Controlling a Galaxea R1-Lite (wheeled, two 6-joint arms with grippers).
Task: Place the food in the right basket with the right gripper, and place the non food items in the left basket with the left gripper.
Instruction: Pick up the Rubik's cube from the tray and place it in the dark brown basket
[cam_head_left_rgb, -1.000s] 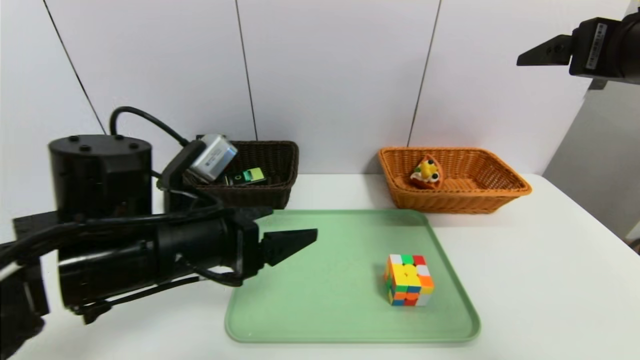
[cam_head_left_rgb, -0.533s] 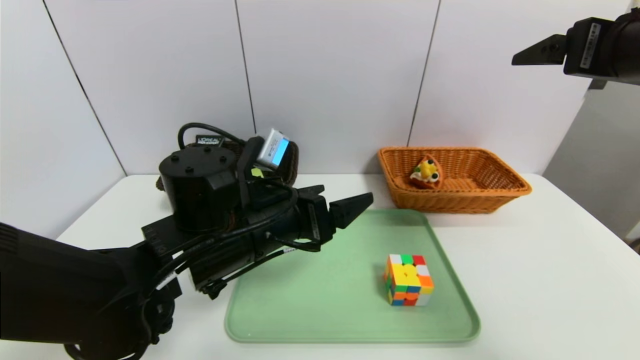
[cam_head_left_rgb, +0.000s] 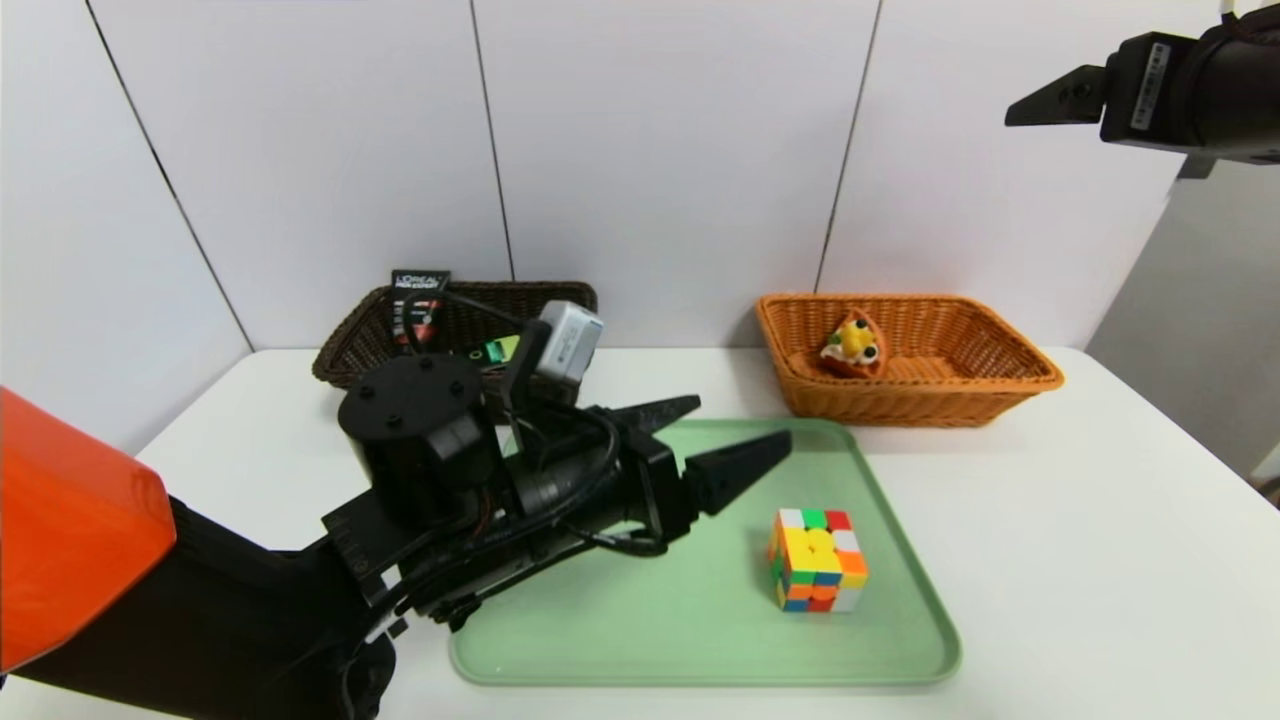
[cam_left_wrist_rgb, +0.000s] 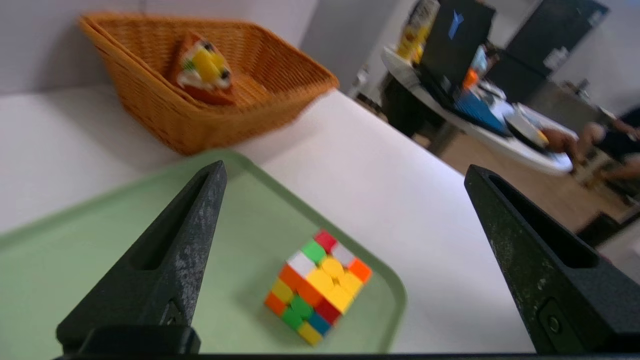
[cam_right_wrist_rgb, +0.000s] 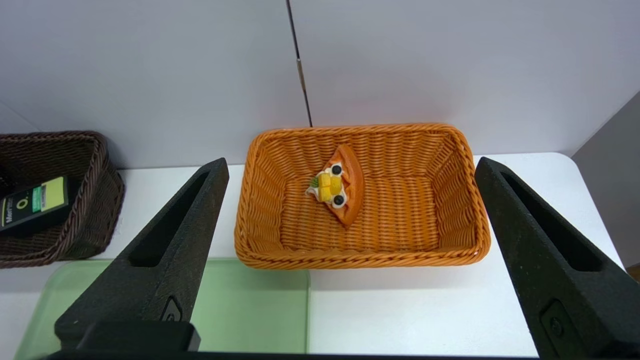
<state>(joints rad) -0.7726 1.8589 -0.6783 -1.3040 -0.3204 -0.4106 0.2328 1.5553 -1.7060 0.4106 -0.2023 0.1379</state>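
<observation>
Left pincer (cam_head_left_rgb: 735, 440) gapes empty above the tray (cam_head_left_rgb: 620, 640) near the cube (cam_head_left_rgb: 817, 559); right pincer (cam_right_wrist_rgb: 345, 260), spread wide, hangs over the toy pizza slice (cam_right_wrist_rgb: 337, 185).

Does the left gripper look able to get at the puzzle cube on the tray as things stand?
Probably yes. The left gripper hangs open over the green tray, pointed toward the puzzle cube, which stands alone with nothing between them.

I see white panel wall (cam_head_left_rgb: 660, 150) w/ dark seams behind white table (cam_head_left_rgb: 1080, 560); cluttered round table (cam_left_wrist_rgb: 480, 125) beyond, blurry.
</observation>
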